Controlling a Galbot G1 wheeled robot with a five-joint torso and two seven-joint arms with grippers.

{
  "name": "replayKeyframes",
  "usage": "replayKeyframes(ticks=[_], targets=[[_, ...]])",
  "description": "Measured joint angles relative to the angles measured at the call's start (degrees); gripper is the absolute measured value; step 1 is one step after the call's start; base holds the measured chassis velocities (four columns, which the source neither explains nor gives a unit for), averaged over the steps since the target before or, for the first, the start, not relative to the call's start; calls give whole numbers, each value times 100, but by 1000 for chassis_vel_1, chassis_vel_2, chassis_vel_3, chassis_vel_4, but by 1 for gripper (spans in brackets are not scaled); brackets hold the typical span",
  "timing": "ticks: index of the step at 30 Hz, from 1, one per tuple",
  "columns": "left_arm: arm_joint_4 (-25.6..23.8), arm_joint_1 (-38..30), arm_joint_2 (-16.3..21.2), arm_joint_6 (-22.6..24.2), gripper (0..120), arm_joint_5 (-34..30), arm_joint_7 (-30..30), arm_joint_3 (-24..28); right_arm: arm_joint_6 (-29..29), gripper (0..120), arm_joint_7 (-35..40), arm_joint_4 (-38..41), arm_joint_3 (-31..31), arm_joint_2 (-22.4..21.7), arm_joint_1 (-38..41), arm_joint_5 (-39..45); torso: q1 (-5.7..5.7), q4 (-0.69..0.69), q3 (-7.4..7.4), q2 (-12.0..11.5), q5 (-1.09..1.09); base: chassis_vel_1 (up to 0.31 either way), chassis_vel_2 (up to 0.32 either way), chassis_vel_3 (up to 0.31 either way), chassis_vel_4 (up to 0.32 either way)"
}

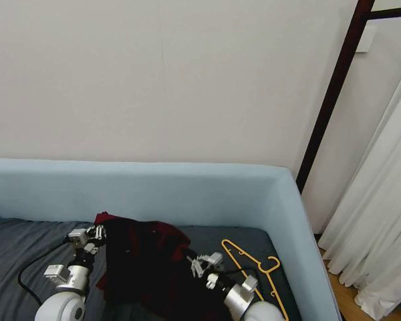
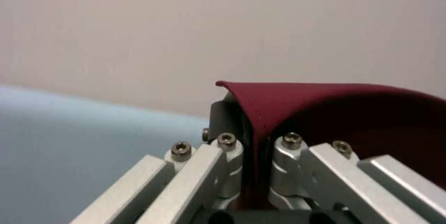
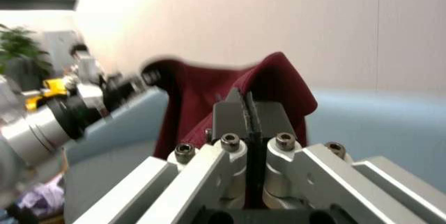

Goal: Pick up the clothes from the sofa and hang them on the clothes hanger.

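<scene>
A dark red garment [image 1: 147, 264] hangs stretched between both grippers above the grey seat of the sofa [image 1: 281, 200]. My left gripper [image 1: 97, 233] is shut on its upper left corner; in the left wrist view the red cloth [image 2: 335, 114] folds out from between the closed fingers [image 2: 233, 125]. My right gripper [image 1: 195, 262] is shut on the garment's right edge; the right wrist view has red fabric [image 3: 230, 93] pinched in the gripper [image 3: 247, 112]. A yellow clothes hanger [image 1: 250, 264] lies flat on the seat just right of the right gripper.
The sofa has a light blue back and right arm. A dark wooden rack post [image 1: 331, 93] rises behind the sofa's right corner. White curtains [image 1: 381, 227] hang at the right over a wood floor. A black cable [image 1: 27, 274] loops by my left arm.
</scene>
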Motion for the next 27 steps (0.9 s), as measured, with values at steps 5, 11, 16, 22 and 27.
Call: replayKeyframes(ticks=[5, 11, 16, 22, 27], targets=[[-686, -253, 439, 29, 1, -268, 25, 5, -199, 0, 38, 907, 471, -1091, 460, 742, 0, -1, 0, 0, -1, 0, 0, 0, 0], [-1272, -768, 916, 120, 1, -579, 37, -57, -448, 0, 164, 1610, 1347, -1915, 728, 1316, 0, -2, 0, 0, 0, 0, 0, 0, 0], [-1632, -1069, 1304, 222, 1, -818, 49, -232, -693, 0, 516, 2174, 1892, -2434, 1054, 1659, 0, -2, 0, 1, -2, 0, 0, 0, 0], [-2145, -1018, 1689, 291, 1, -1111, 41, -836, -1200, 0, 1160, 2858, 2662, -2975, 1303, 2085, 0, 0, -1, 1, -2, 0, 0, 0, 0], [-2502, -656, 1830, 291, 1, -1365, 37, -1507, -1723, 0, 1605, 3391, 3438, -3353, 1072, 2304, -1, -1, -2, 1, -3, 0, 0, 0, 0]])
